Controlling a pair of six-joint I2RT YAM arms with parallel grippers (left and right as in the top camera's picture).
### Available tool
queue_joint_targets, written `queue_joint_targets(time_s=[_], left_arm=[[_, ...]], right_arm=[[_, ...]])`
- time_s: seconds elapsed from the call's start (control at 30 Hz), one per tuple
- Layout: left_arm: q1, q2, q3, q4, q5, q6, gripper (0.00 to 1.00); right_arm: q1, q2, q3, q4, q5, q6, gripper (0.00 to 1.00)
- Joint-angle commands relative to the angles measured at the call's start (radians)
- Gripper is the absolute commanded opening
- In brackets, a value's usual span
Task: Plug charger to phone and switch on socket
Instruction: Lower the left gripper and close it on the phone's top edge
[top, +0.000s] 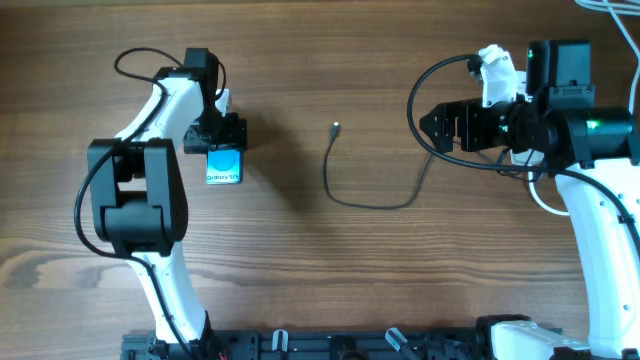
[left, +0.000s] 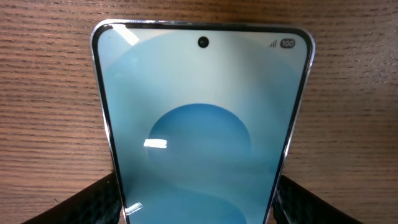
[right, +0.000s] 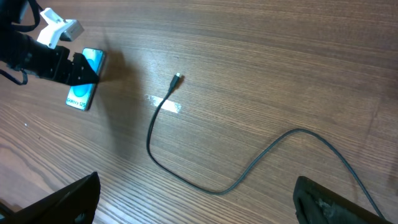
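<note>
The phone (top: 225, 166) lies flat on the wood table, its teal-blue screen lit; it fills the left wrist view (left: 199, 112). My left gripper (top: 222, 146) is shut on its upper end, one black finger against each long edge (left: 196, 208). The charger (top: 345, 200) is a thin black cable curving across the table's middle; its metal-tipped plug (top: 336, 127) lies free, well right of the phone. My right gripper (top: 428, 125) is open wide and empty, hovering over the cable's right part (right: 196, 199). In the right wrist view the plug (right: 177, 77) and the phone (right: 85, 88) show ahead. The socket is out of view.
A thin white cord (top: 605, 10) crosses the top right corner. The right arm's black cable (top: 425, 80) loops above its gripper. The arms' base rail (top: 330, 345) runs along the front edge.
</note>
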Motion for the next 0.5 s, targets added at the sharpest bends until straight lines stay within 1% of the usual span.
queue_joint_targets(time_s=[0.0, 0.1, 0.3, 0.4, 0.47], left_arm=[[-0.003, 0.056, -0.046, 0.014, 0.073, -0.033, 0.86], [-0.006, 0.056, -0.046, 0.018, 0.073, -0.033, 0.89], [-0.006, 0.056, -0.053, 0.016, 0.069, -0.033, 0.88], [-0.006, 0.056, -0.072, 0.032, 0.036, -0.033, 0.88], [-0.006, 0.056, -0.078, 0.037, 0.035, -0.033, 0.86]], right_arm=[[0.0, 0.008, 0.019, 0.008, -0.023, 0.014, 1.0], [0.0, 0.008, 0.019, 0.007, -0.023, 0.014, 1.0], [0.0, 0.008, 0.019, 0.008, -0.023, 0.014, 1.0], [0.0, 0.008, 0.019, 0.009, -0.023, 0.014, 1.0], [0.0, 0.008, 0.019, 0.011, -0.023, 0.014, 1.0]])
